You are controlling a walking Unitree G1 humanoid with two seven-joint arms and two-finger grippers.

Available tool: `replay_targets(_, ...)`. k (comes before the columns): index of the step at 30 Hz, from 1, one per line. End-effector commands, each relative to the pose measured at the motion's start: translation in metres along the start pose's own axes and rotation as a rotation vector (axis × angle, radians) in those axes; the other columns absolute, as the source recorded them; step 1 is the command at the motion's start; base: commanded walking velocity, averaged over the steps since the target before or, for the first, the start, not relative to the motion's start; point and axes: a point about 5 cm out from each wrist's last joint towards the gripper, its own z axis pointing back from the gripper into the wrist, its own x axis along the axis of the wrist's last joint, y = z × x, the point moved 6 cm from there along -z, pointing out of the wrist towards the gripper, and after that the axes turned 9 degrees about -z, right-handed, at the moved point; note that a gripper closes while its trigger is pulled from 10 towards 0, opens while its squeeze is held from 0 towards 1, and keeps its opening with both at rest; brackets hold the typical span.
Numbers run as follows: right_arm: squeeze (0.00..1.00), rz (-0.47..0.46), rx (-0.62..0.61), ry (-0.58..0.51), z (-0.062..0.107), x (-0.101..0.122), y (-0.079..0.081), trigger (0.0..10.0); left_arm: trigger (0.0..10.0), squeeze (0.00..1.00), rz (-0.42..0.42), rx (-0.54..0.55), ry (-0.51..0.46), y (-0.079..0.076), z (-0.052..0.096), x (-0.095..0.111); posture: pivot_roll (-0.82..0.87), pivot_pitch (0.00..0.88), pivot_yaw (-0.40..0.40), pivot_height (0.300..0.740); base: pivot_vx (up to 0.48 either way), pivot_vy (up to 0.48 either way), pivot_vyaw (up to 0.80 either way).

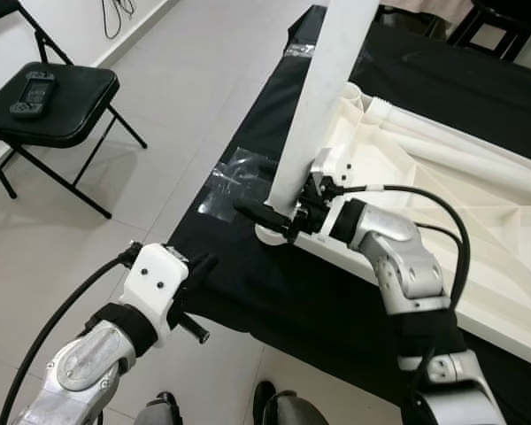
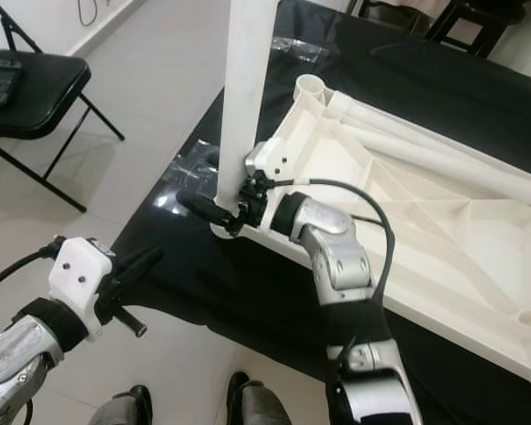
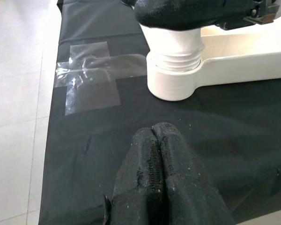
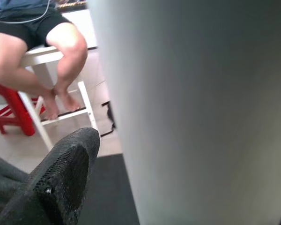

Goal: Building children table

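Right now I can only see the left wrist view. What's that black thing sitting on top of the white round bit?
Observer: That's the right tool. It's open around a long white leg that stands upright in the corner socket of the upturned tabletop.
Operator: Are there more legs somewhere?
Observer: More white tubes lie along the far side of the tabletop. I can't tell whether they're loose.
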Motion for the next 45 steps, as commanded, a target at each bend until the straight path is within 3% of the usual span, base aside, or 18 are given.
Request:
replay_targets(1, 0.0, 0.005, 0.009, -0.022, 0.002, 0.005, -0.005, 10.0, 10.0, 0.0, 0.014, -0.025, 0.012, -0.008, 0.002, -0.002, 0.16, 0.313, -0.134, 0.74, 0.0, 0.0, 0.0)
replay_targets(4, 0.0, 0.02, 0.029, -0.021, -0.001, 0.01, -0.011, 9.9, 10.0, 0.0, 0.015, -0.027, 0.015, -0.01, 0.004, -0.001, 0.17, 0.322, -0.135, 0.74, 0.0, 0.0, 0.0)
replay_targets(5, 0.0, 0.024, 0.041, -0.021, -0.002, 0.012, -0.013, 5.4, 10.0, 0.0, 0.013, -0.024, 0.018, -0.009, 0.005, -0.001, 0.18, 0.327, -0.137, 0.74, 0.0, 0.0, 0.0)
replay_targets(7, 0.0, 0.024, 0.041, -0.021, -0.002, 0.012, -0.013, 5.4, 10.0, 0.0, 0.013, -0.024, 0.018, -0.009, 0.005, -0.001, 0.18, 0.327, -0.137, 0.74, 0.0, 0.0, 0.0)
replay_targets(8, 0.0, 0.028, 0.048, -0.022, -0.004, 0.013, -0.014, 3.8, 10.0, 0.0, 0.007, -0.021, 0.024, -0.008, 0.007, -0.001, 0.17, 0.332, -0.143, 0.74, 0.0, 0.0, 0.0)
replay_targets(9, 0.0, 0.028, 0.048, -0.022, -0.004, 0.013, -0.014, 3.8, 10.0, 0.0, 0.007, -0.021, 0.024, -0.008, 0.007, -0.001, 0.17, 0.332, -0.143, 0.74, 0.0, 0.0, 0.0)
replay_targets(10, 0.0, 0.029, 0.059, -0.022, -0.005, 0.014, -0.015, 2.8, 10.0, 0.0, 0.005, -0.017, 0.029, -0.008, 0.008, -0.002, 0.17, 0.334, -0.145, 0.74, 0.0, 0.0, 0.0)
replay_targets(11, 0.0, 0.029, 0.063, -0.022, -0.005, 0.014, -0.018, 0.0, 10.0, 0.0, 0.003, -0.017, 0.035, -0.008, 0.009, -0.003, 0.17, 0.337, -0.144, 0.74, 0.0, 0.0, 0.0)
replay_targets(18, 0.0, 0.036, 0.043, -0.019, 0.003, 0.012, -0.028, 0.0, 10.0, 0.0, 0.006, -0.029, 0.04, -0.012, 0.009, -0.003, 0.15, 0.343, -0.138, 0.74, 0.0, 0.0, 0.0)
replay_targets(28, 0.0, 0.003, -0.089, -0.01, 0.024, -0.015, -0.021, 0.0, 10.0, 0.0, 0.019, -0.041, 0.039, -0.014, 0.008, -0.004, 0.13, 0.348, -0.132, 0.74, 0.0, 0.0, 0.0)
replay_targets(30, 0.0, -0.008, -0.264, 0.036, 0.024, -0.037, -0.024, 0.0, 10.0, 0.0, 0.021, -0.051, 0.038, -0.016, 0.007, -0.005, 0.12, 0.347, -0.129, 0.74, 0.0, 0.0, 0.0)
replay_targets(32, 0.0, -0.014, -0.317, 0.039, 0.024, -0.04, -0.026, 0.0, 10.0, 0.0, 0.022, -0.053, 0.037, -0.016, 0.007, -0.005, 0.12, 0.347, -0.129, 0.74, 0.0, 0.0, 0.0)
replay_targets(33, 0.0, 0.028, -0.494, 0.051, 0.028, -0.044, -0.04, 0.0, 10.0, 0.0, 0.024, -0.054, 0.036, -0.016, 0.007, -0.005, 0.12, 0.344, -0.127, 0.74, 0.0, 0.0, 0.0)
replay_targets(35, 0.0, 0.028, -0.494, 0.051, 0.028, -0.044, -0.04, 0.0, 10.0, 0.0, 0.024, -0.054, 0.036, -0.016, 0.007, -0.005, 0.12, 0.344, -0.127, 0.74, 0.0, 0.0, 0.0)
replay_targets(36, 0.0, 0.068, -0.597, 0.059, 0.032, -0.044, -0.048, 0.0, 10.0, 0.0, 0.026, -0.054, 0.035, -0.016, 0.006, -0.004, 0.12, 0.344, -0.127, 0.74, 0.0, 0.0, 0.0)
replay_targets(38, 0.0, 0.014, -0.72, 0.057, 0.018, -0.06, -0.02, 0.0, 10.0, 0.0, 0.025, -0.061, 0.029, -0.017, 0.004, -0.004, 0.12, 0.327, -0.12, 0.74, 0.0, 0.0, 0.0)
replay_targets(40, 0.0, -0.018, -0.726, 0.049, 0.012, -0.062, -0.01, 0.0, 10.0, 0.0, 0.023, -0.063, 0.027, -0.017, 0.003, -0.004, 0.12, 0.323, -0.12, 0.74, 0.0, 0.0, 0.0)
replay_targets(45, 0.0, -0.034, -0.72, 0.046, 0.008, -0.059, -0.008, 0.0, 10.0, 0.0, 0.022, -0.06, 0.024, -0.017, 0.002, -0.004, 0.12, 0.317, -0.128, 0.74, 0.0, 0.0, 0.0)
